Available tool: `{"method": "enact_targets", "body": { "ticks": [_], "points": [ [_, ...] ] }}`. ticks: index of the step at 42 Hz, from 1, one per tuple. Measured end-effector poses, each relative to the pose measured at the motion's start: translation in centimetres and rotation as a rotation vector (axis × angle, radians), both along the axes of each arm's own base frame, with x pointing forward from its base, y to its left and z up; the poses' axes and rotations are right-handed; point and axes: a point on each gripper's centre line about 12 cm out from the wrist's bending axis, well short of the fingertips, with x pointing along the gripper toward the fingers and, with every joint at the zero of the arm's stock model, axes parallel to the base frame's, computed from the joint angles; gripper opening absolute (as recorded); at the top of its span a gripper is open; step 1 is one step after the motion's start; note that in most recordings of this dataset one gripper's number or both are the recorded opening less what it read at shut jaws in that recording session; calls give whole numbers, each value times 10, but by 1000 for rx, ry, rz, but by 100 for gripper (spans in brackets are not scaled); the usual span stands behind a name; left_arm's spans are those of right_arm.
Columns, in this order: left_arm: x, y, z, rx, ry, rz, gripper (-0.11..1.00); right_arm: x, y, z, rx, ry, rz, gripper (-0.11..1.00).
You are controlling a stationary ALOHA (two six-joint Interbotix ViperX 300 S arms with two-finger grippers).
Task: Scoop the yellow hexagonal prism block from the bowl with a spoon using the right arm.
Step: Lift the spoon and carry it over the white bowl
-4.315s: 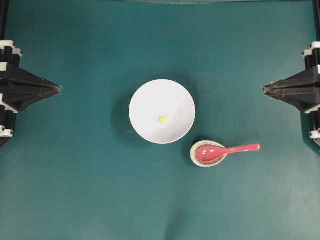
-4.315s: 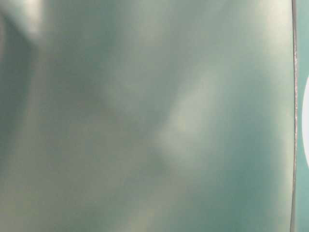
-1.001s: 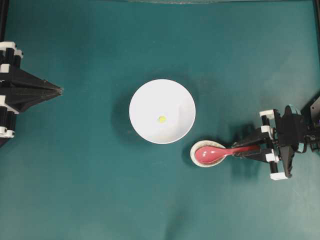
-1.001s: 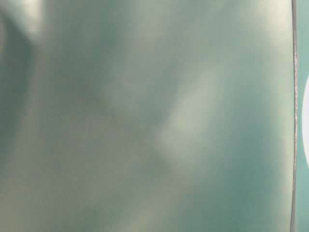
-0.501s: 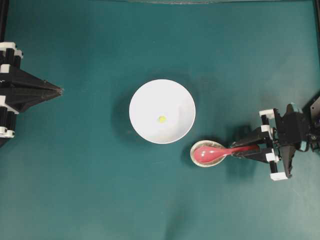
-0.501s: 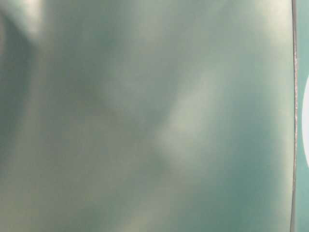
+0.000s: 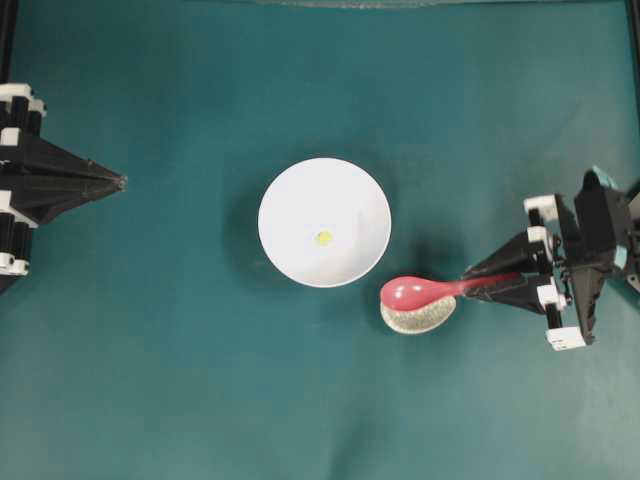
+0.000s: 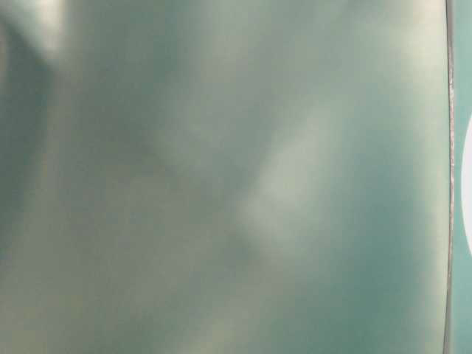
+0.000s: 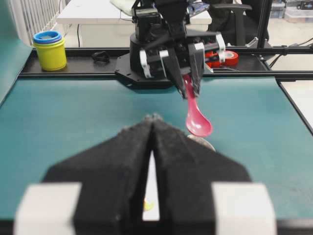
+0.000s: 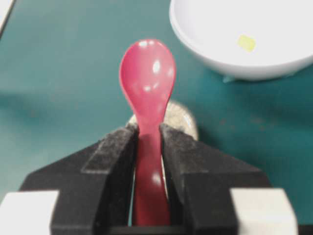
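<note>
A robotics lab or workshop is indicated here. A teal-covered worktop (image 9: pixel 58 122) is seen framed by a black rail, with a robot arm base (image 9: pixel 146 73) bolted at its far edge. Beyond it, a white desk (image 9: pixel 93 10), an office chair (image 9: pixel 234 17), rolls of tape (image 9: pixel 227 57) and stacked yellow and blue cups (image 9: pixel 49 49) are shown.
</note>
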Motion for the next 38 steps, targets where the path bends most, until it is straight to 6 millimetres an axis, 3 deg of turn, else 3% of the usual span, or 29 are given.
{"method": "enact_targets", "body": {
  "ticks": [8,19,38],
  "points": [
    [0,0,0,2,-2,0,0,12,-13,31,0,72,-18,23],
    [-1,0,1,2,-6,0,0,29,-35,50,6,195,-64,23],
    [-1,0,1,2,-6,0,0,71,-71,56,36,360,-149,23]
  ]
}}
